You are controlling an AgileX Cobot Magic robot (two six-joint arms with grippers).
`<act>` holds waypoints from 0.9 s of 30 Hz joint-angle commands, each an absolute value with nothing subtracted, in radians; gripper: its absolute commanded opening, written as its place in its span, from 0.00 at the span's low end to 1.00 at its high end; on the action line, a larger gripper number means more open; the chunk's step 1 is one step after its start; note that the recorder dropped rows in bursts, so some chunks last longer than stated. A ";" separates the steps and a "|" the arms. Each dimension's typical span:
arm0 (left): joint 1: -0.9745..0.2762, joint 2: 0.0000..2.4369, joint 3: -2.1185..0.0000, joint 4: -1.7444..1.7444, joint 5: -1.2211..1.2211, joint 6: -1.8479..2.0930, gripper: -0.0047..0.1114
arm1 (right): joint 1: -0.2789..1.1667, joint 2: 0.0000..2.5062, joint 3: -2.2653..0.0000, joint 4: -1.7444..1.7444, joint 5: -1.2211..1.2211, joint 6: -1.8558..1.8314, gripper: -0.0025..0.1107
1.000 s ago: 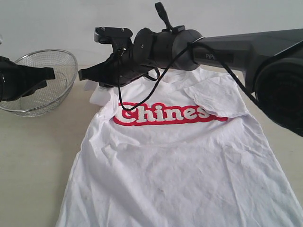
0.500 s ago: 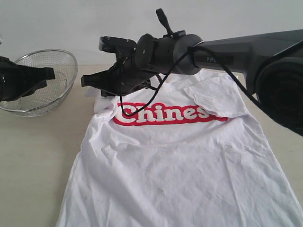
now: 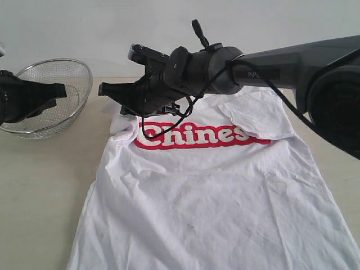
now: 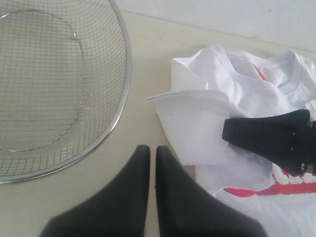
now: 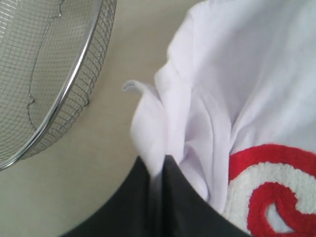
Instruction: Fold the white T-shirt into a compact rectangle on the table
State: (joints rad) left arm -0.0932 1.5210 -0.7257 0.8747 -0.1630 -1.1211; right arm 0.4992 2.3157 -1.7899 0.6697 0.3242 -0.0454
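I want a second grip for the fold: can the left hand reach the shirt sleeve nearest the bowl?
Probably yes, but crowded. The sleeve lies close to the left hand, only bare table between; the right hand sits over it, shut on its fabric. The left hand is shut.

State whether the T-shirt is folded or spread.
Mostly spread: white T-shirt lies open on the table, one sleeve folded in, another in the right gripper.

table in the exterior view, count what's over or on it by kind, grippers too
white T-shirt: 1
wire-mesh bowl: 1
grippers: 2 (left gripper, right gripper)
total: 4
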 commanded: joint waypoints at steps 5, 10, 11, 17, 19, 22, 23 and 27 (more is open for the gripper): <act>-0.091 1.525 -0.722 0.871 -0.175 -1.114 0.08 | 0.457 2.201 -1.648 0.695 0.215 -0.029 0.02; -0.091 1.525 -0.722 0.871 -0.211 -1.114 0.08 | 0.451 2.209 -1.598 0.713 0.215 -0.014 0.02; -0.091 1.525 -0.722 0.871 -0.210 -1.117 0.08 | 0.451 2.211 -1.582 0.724 0.196 0.000 0.02; -0.091 1.525 -0.722 0.875 -0.209 -1.120 0.08 | 0.451 2.211 -1.503 0.822 0.110 0.022 0.02; -0.091 1.525 -0.722 0.873 -0.215 -1.123 0.08 | 0.451 2.211 -1.497 0.822 0.111 0.022 0.02; -0.091 1.525 -0.722 0.873 -0.217 -1.123 0.08 | 0.451 2.213 -1.497 0.822 0.113 0.026 0.04; -0.091 1.525 -0.722 0.873 -0.217 -1.123 0.08 | 0.451 2.215 -1.497 0.822 0.113 0.029 0.06; -0.091 1.525 -0.722 0.873 -0.217 -1.123 0.08 | 0.451 2.230 -1.497 0.824 0.130 0.042 0.29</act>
